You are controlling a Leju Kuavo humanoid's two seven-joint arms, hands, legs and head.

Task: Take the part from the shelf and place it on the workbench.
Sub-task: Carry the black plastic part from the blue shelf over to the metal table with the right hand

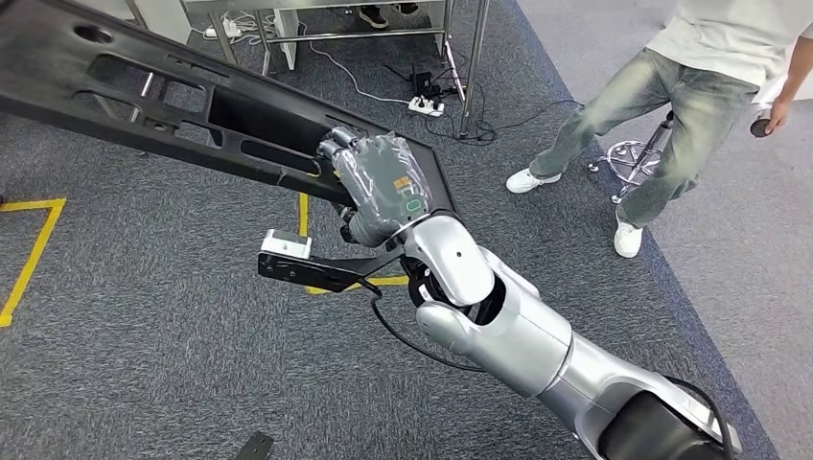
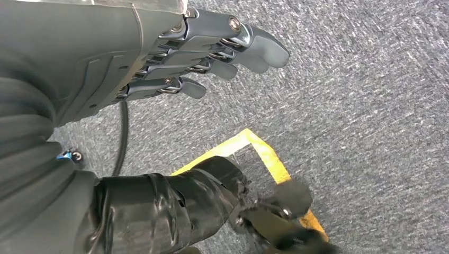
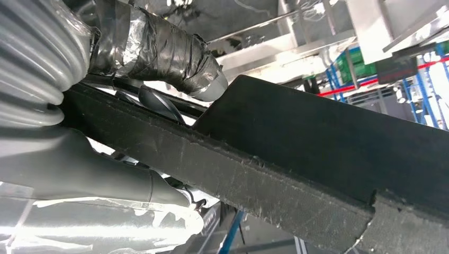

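The part [image 1: 192,105] is a long, flat black plastic panel with several cut-outs, held in the air above the grey carpet and reaching to the upper left of the head view. My right hand [image 1: 379,182] grips its near end, fingers wrapped over the edge. In the right wrist view the part's thick black edge [image 3: 317,143] runs across the picture, with the taped thumb [image 3: 159,50] on one side and a grey finger [image 3: 106,169] on the other. My left hand [image 2: 159,63] hangs over the carpet, fingers stretched out, holding nothing.
A person [image 1: 671,105] in jeans stands at the right beside a stool base [image 1: 633,153]. Metal frame legs [image 1: 470,67] and a power strip [image 1: 427,103] with cables lie at the top. Yellow tape [image 1: 29,249] marks the carpet at the left.
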